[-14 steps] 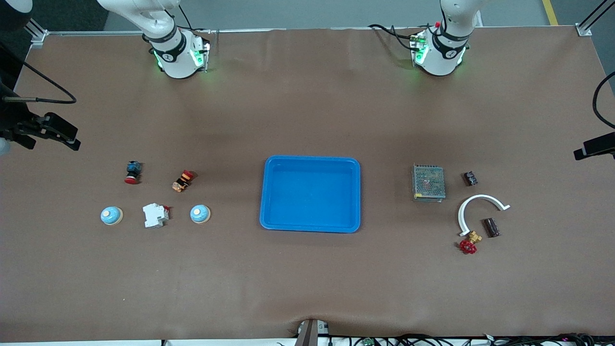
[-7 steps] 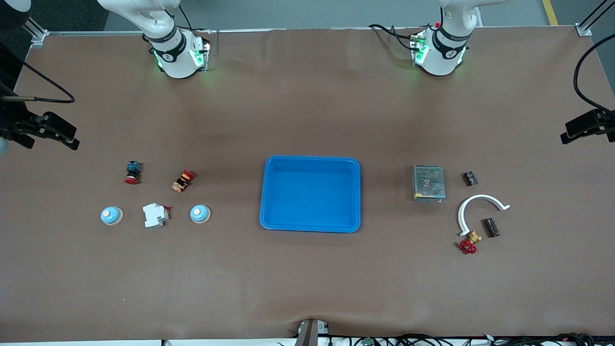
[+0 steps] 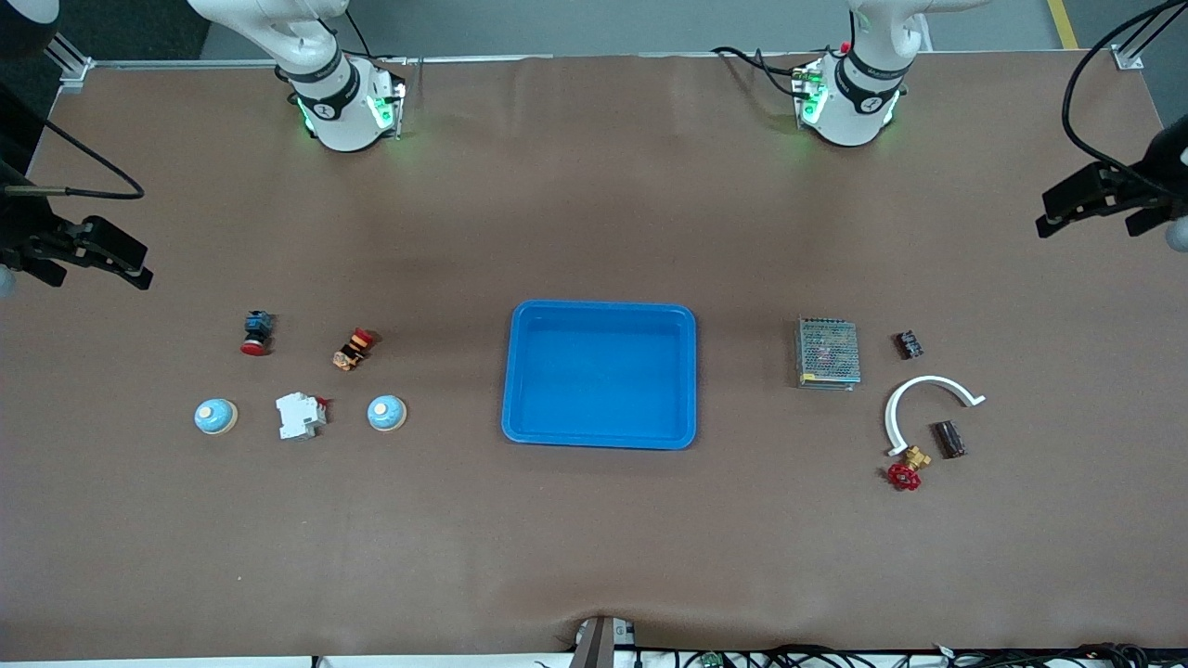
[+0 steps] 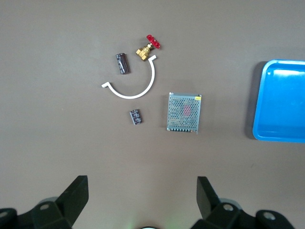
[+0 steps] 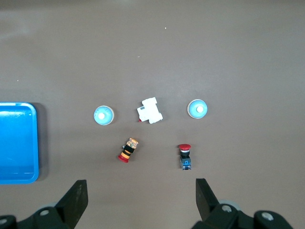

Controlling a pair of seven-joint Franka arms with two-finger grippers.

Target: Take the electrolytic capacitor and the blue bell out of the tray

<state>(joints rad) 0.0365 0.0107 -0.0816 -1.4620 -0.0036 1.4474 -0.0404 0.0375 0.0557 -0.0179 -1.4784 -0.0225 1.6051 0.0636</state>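
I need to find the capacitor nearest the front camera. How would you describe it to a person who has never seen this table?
Start at the blue tray in the middle and go toward the left arm's end, past the metal mesh box. There a white curved piece lies; the capacitor is beside its open side, next to a brass valve with a red handle. It is a dark brown cylinder lying flat, larger than the small black part farther up.

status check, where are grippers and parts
Left gripper and right gripper open, empty, high at the table ends. Capacitor, bells on table. Blue tray empty. Nothing blocking.
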